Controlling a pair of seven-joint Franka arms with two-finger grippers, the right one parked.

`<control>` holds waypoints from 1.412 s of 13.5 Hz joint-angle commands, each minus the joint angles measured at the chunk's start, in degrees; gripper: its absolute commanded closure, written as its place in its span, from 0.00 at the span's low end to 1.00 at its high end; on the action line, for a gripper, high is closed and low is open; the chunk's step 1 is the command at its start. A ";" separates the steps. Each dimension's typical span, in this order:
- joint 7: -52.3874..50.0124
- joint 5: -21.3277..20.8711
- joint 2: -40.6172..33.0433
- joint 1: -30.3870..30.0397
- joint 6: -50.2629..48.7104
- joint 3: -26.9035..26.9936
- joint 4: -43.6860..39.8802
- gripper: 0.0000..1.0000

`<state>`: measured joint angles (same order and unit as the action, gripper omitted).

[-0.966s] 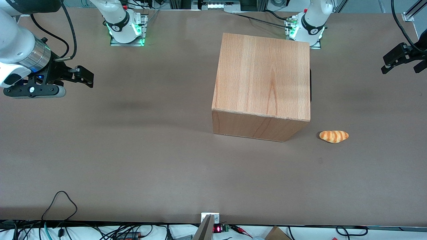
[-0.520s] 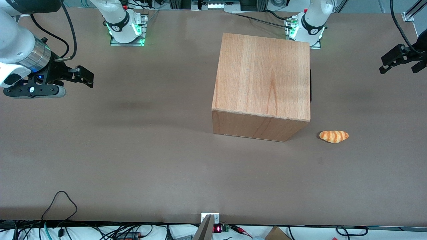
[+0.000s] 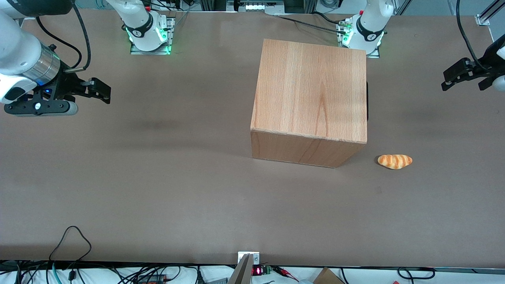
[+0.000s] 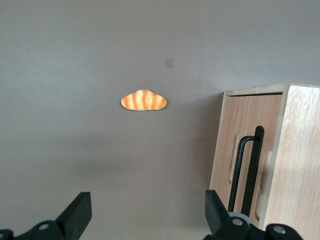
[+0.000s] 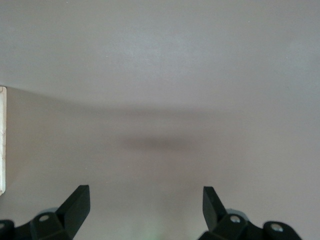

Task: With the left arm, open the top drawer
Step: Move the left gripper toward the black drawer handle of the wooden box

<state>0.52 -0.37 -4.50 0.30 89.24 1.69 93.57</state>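
Fingers: the two black fingers (image 4: 75, 212) of the left arm's gripper (image 4: 145, 212) are spread wide, released, nothing between them.
Gripper position: hanging in the air at the working arm's end of the bench (image 3: 158, 189), seen in the front view as a dark claw (image 3: 459, 75), well apart from the cabinet (image 3: 311, 90).
Left arm: only its wrist end (image 3: 495, 55) and a black cable show at the frame edge.
Top drawer: shut, flush in the cabinet face that looks toward the gripper; in the wrist view its front panel (image 4: 237, 145) stands just beside one finger, not touching it.
Handle: a black bar (image 4: 248, 170) runs along that face; which drawer it belongs to I cannot tell.
Croissant: a small striped orange croissant (image 3: 395, 161) lies on the bench near the cabinet's corner, nearer the front camera than the gripper.
Bench: flat brown-grey surface, soft shadows across it.
Room: arm bases with green lights (image 3: 150, 35) at the bench's upper edge, cables (image 3: 71, 240) along the edge nearest the front camera.
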 commanded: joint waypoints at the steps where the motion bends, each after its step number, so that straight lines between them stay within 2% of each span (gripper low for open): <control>1: 1.42 1.60 0.80 0.05 -0.21 0.24 0.56 0.00; 5: 1.50 3.09 0.89 0.31 2.86 0.16 4.59 0.00; 10: 3.00 8.89 0.81 0.75 8.92 0.07 13.47 0.00; 15: 3.09 12.58 0.98 0.84 15.52 -2.48 21.03 0.00; 19: 3.09 14.43 2.29 0.84 17.20 -3.62 22.80 0.00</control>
<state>2.40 11.76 -2.46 1.03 105.51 -1.96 115.53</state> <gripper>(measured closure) 0.000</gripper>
